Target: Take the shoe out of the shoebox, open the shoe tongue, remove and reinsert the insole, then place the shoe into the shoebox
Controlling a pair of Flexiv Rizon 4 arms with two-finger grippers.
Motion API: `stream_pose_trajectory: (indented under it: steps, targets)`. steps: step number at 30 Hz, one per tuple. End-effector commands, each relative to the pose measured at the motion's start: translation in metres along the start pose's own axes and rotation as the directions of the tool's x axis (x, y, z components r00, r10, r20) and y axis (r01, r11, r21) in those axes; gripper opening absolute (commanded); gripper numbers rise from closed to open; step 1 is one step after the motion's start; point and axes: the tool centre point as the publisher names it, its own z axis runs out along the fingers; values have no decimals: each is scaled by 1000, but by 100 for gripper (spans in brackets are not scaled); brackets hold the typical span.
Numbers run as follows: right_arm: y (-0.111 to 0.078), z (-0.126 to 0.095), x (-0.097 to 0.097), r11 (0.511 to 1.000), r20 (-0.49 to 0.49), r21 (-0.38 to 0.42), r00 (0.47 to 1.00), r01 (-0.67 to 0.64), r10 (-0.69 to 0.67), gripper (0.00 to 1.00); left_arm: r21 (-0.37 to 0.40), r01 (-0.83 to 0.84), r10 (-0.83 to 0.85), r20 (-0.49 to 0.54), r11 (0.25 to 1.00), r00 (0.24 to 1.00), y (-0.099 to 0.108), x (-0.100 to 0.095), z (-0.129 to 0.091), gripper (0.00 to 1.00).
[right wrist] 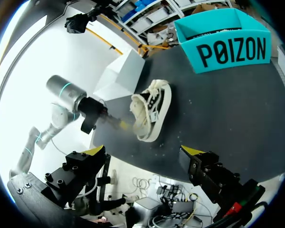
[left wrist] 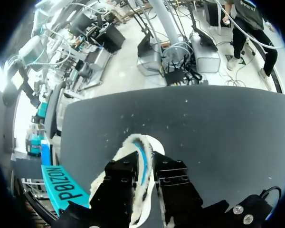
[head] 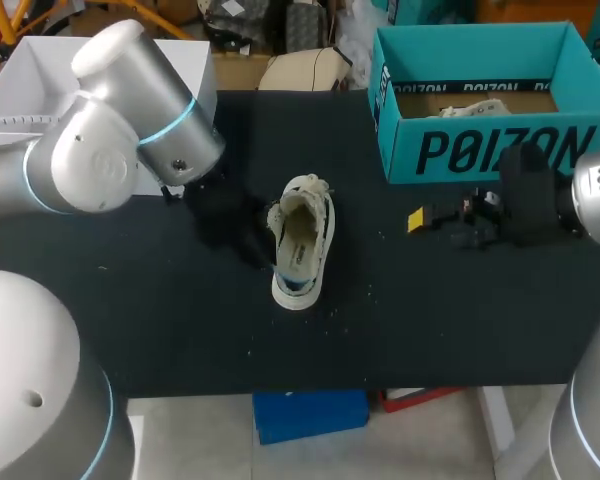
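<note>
A cream low-top shoe (head: 302,235) (right wrist: 152,107) lies on the black table (head: 430,320), mouth up and heel toward the front edge. A blue strip shows inside its heel. My left gripper (head: 265,262) (left wrist: 146,183) (right wrist: 122,125) comes in from the left. Its black fingers are closing on the shoe's left rim near the heel, one on each side of it. My right gripper (head: 418,222) (right wrist: 142,152) hovers to the right of the shoe, wide open and holding nothing. The teal shoebox (head: 480,150) (right wrist: 228,47) (left wrist: 61,187) stands open at the back right.
A white box (head: 40,70) (right wrist: 121,76) sits at the table's back left corner. Another cream shoe lies inside the shoebox. Small light crumbs dot the table around the shoe's heel.
</note>
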Motion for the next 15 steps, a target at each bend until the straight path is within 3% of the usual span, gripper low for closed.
stream_pose_trajectory:
  steps: [1, 8, 11, 15]
  targets:
    - [0, 0, 0, 1000, 1, 0, 1000, -1, 1, 100, -37, 13, -16, -71, 999, 997, 4, -5, 12, 4]
    - [0, 0, 0, 1000, 1, 0, 1000, -1, 1, 100, -45, 28, -32, -98, 999, 995, 16, -1, 21, 4]
    - [0, 0, 0, 1000, 1, 0, 1000, -1, 1, 100, -46, 31, -35, -98, 998, 995, 19, -2, 24, 12]
    - [0, 0, 0, 1000, 1, 0, 1000, -1, 1, 100, -33, 35, -38, -100, 999, 994, 23, -3, 29, 9]
